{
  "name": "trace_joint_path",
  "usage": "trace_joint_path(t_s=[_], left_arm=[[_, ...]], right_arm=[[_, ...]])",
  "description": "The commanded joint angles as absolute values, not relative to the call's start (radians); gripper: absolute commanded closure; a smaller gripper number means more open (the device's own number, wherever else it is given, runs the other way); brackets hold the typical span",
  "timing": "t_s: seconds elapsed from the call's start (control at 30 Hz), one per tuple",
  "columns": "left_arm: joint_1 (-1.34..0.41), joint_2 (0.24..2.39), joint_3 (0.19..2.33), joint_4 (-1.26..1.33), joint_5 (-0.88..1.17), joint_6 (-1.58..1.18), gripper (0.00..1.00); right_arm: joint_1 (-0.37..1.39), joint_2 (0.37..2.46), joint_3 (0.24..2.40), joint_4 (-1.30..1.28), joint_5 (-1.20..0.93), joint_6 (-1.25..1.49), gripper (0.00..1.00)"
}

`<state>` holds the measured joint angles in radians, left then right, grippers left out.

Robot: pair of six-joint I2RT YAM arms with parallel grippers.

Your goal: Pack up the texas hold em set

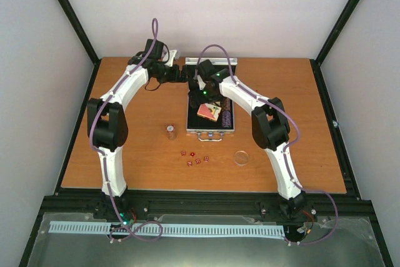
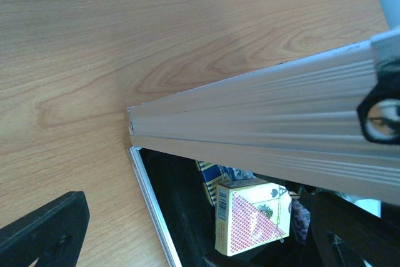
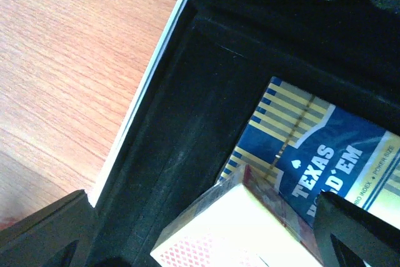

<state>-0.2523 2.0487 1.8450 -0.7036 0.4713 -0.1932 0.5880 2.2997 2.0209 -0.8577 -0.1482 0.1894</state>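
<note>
Nearest the arm bases and well short of both sets of jaws, the red dice (image 1: 192, 158) lie scattered on the table (image 1: 125, 167). The clear disc (image 1: 241, 157) sits off to their right. One chip stack (image 1: 170, 131) stands upright a bit further in, left of the case. All three are outside the case. The case (image 1: 211, 130) lies open on the table with its handle on the near edge and the black lining up. The right gripper (image 3: 200, 217) is down over the case interior, jaws wide and holding nothing. The red-backed deck (image 3: 219, 229) sits right between and below them, skewed on top of the blue TEXAS HOLD'EM deck (image 3: 325, 154); both decks are inside the case. The left gripper (image 2: 197, 214) is further out, at the left end of the raised lid (image 2: 262, 110). Its jaws also look spread, and the lid's aluminium rim runs just beyond them. I can't tell if a finger touches it.
</note>
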Motion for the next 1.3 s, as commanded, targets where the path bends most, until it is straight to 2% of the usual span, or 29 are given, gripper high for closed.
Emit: trace_joint_path(t_s=[0.0, 0.33, 0.53, 0.77, 1.03, 1.27], left_arm=[[-0.244, 2.03, 1.878, -0.703, 0.473, -0.184, 0.0], [-0.244, 2.023, 1.873, -0.704, 0.47, -0.183, 0.0], [-0.244, 2.026, 1.878, -0.706, 0.466, -0.182, 0.0], [-0.244, 2.026, 1.871, -0.704, 0.466, -0.185, 0.0], [-0.244, 2.014, 1.865, -0.703, 0.467, -0.187, 0.0], [-0.243, 2.005, 1.856, -0.7, 0.465, -0.187, 0.0]], right_arm=[[0.585, 2.312, 1.981, -0.819, -0.173, 0.211, 0.05], [0.607, 2.314, 1.895, -0.769, -0.206, 0.148, 0.07], [0.629, 2.249, 1.839, -0.776, -0.348, 0.058, 0.08], [0.641, 2.207, 1.788, -0.834, -0.391, -0.089, 0.08], [0.644, 2.172, 1.766, -0.82, -0.135, -0.043, 0.08], [0.672, 2.076, 1.734, -0.745, -0.024, -0.039, 0.06]])
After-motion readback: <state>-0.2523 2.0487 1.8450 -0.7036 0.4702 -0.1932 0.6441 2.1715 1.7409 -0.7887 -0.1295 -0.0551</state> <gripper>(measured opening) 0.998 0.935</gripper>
